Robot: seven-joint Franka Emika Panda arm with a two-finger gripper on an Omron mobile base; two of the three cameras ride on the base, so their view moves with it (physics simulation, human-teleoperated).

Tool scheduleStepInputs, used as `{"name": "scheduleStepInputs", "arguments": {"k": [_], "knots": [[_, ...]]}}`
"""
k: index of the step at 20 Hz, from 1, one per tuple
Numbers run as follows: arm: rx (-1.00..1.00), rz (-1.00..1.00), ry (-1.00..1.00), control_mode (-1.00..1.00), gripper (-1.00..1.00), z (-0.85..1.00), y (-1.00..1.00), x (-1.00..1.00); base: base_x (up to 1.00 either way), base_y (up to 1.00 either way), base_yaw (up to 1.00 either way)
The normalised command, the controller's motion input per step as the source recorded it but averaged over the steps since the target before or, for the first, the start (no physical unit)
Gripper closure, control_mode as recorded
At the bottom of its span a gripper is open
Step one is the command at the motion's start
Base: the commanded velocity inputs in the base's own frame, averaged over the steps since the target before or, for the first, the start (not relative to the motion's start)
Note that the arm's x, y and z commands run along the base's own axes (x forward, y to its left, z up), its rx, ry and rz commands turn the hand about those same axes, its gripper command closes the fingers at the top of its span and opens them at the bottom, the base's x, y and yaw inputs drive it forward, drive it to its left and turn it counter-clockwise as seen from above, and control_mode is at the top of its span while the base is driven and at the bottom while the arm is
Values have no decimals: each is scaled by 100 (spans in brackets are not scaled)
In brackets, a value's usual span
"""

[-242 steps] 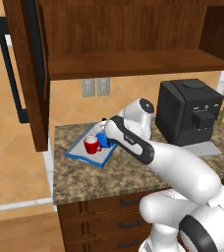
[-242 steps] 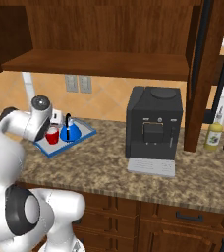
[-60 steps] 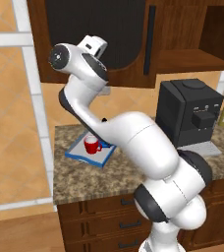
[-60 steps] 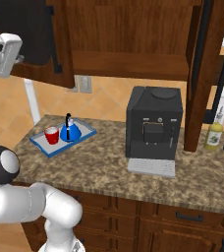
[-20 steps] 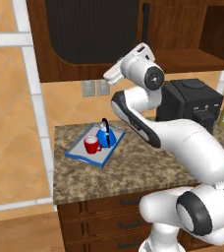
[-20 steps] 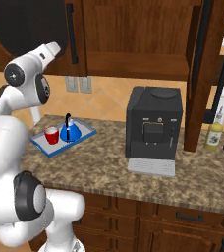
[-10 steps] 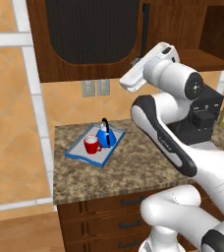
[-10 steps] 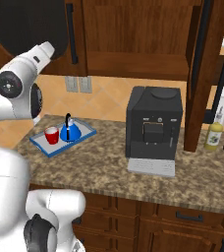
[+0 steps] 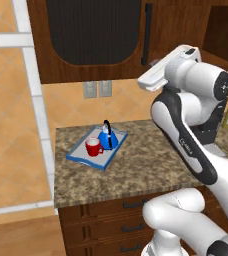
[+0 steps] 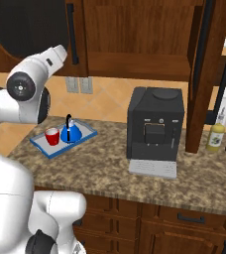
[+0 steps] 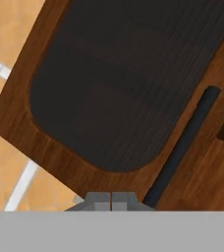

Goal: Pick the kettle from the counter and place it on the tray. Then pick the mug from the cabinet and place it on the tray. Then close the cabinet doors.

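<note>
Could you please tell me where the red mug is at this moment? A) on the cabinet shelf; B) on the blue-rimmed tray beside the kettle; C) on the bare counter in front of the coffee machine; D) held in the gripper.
B: the red mug stands on the tray, right beside the blue kettle, at the left end of the counter.

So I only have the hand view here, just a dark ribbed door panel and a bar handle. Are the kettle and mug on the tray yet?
Observer: Yes, the kettle and the mug both sit on the tray.
Operator: Which door am I facing?
Observer: The left cabinet door, closed.
Operator: And the right one?
Observer: The right cabinet door stands open, past the coffee machine.
</note>
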Motion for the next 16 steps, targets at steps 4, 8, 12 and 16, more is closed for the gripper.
{"name": "scheduleStepInputs", "arguments": {"k": [4,8,12,16], "knots": [[7,0,1,-100,100,-7,-22,0,0,0,0],[27,0,0,-100,100,-35,-30,0,0,0,0],[51,0,-3,-100,100,-35,-40,0,0,0,0],[70,-4,1,-100,100,-34,-64,-1,0,0,0]]}}
